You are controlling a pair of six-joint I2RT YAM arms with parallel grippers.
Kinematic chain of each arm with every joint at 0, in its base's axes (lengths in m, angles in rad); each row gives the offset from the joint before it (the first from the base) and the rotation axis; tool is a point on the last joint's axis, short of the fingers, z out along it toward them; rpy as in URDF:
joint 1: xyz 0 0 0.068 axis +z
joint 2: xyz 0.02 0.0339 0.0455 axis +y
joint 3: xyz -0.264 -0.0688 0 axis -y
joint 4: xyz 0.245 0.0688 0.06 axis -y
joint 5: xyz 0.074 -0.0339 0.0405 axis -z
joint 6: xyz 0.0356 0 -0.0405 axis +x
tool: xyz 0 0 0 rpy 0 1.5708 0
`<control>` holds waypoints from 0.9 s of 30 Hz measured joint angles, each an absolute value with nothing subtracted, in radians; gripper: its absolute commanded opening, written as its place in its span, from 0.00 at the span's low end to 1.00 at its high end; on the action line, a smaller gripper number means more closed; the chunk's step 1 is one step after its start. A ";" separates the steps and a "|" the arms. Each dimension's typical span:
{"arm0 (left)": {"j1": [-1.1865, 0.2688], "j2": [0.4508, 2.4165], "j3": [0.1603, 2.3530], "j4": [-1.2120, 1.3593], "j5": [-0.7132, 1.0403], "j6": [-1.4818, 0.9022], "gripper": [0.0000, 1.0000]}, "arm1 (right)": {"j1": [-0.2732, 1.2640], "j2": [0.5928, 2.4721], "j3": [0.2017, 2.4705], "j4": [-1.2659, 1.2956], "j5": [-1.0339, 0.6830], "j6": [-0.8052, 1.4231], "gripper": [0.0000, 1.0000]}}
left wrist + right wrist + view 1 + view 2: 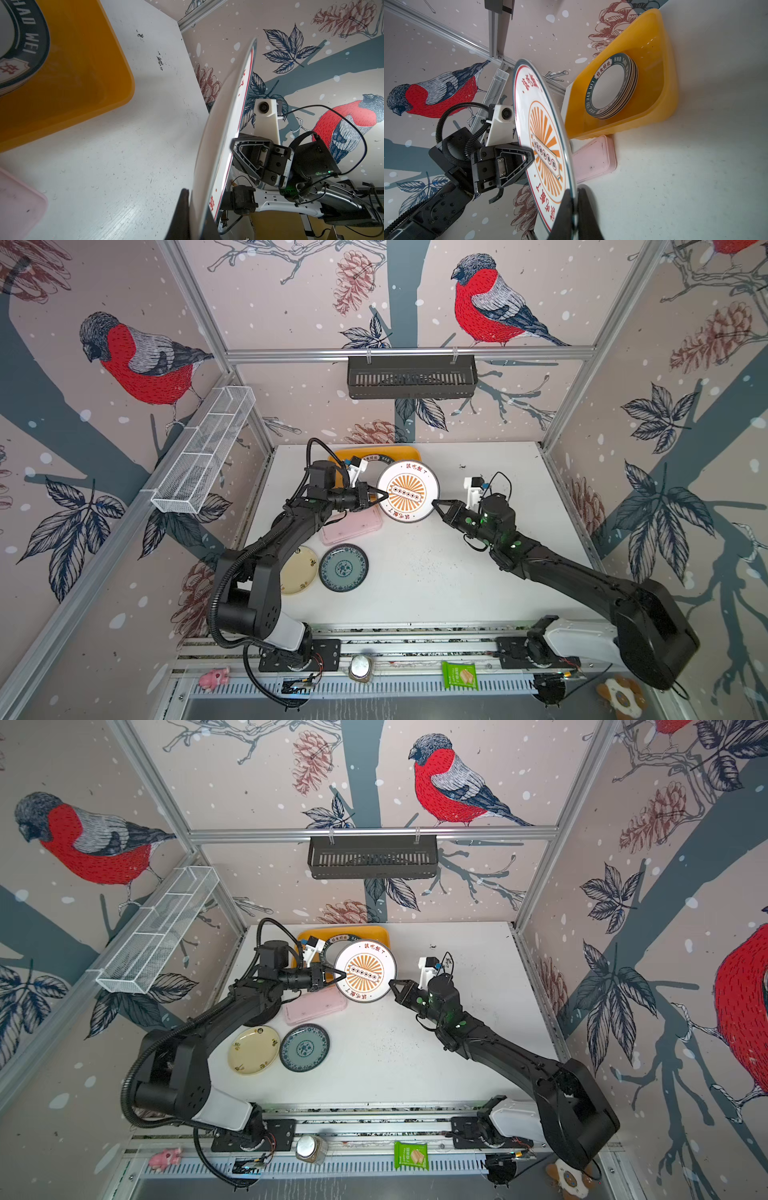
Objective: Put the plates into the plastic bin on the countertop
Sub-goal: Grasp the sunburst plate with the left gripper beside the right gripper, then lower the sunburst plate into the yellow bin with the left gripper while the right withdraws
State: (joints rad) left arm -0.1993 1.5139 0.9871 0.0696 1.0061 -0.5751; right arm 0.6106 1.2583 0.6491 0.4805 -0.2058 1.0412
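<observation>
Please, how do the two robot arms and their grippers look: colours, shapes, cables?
The left arm and right arm are black with white base segments. A ribbed black hose loops along the left arm. Each wrist carries a white camera mount. The left gripper and right gripper have black triangular open-frame fingers. Small green dots mark the right arm.

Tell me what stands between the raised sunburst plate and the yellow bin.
Nothing visible does. The sunburst plate, gripped by the left pincer, hangs beside the yellow bin; the stack of plates inside leaves bare floor on the plate's side.
</observation>
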 measured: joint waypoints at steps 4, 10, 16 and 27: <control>-0.178 1.515 0.981 0.068 0.986 -0.576 0.01 | 0.624 1.277 0.651 0.495 -0.160 1.037 0.74; -0.132 1.520 0.982 0.067 0.962 -0.576 0.01 | 0.661 1.276 0.664 0.495 -0.124 0.985 0.89; -0.092 1.583 1.009 0.023 0.898 -0.577 0.00 | 0.715 1.267 0.685 0.496 -0.102 0.910 1.00; -0.066 1.763 1.246 -0.075 0.789 -0.606 0.00 | 0.776 1.199 0.682 0.450 -0.025 0.802 1.00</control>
